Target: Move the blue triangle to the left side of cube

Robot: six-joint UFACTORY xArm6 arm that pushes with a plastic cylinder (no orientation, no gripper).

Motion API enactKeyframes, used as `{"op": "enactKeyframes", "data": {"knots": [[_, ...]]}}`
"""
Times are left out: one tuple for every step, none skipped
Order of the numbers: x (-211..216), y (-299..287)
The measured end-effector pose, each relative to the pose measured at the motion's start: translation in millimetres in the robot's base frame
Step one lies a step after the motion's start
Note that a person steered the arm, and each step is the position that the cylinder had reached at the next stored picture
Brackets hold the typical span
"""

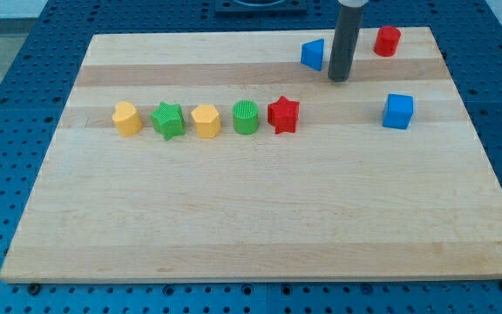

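Since my tip (pixel 340 78) sits at 4 o'clock of the blue plastic triangle (pixel 313 54), it could easily get shoved away from the blue plastic cube (pixel 398 111); no pincer is fitted.

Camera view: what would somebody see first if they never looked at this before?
Probably the row of five blocks across the middle: yellow block, green star, another yellow block, green cylinder, red star. Next, the dark rod at the view's top, my tip just right of the blue triangle. A blue cube and red cylinder sit farther right.
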State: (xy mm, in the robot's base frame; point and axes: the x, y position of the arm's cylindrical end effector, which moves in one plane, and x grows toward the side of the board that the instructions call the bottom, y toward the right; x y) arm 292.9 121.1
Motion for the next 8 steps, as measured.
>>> {"op": "enactKeyframes", "data": {"knots": [[-45, 0], [-77, -7], [-56, -35], [10, -35], [25, -31], [0, -32], [3, -44], [50, -40]]}}
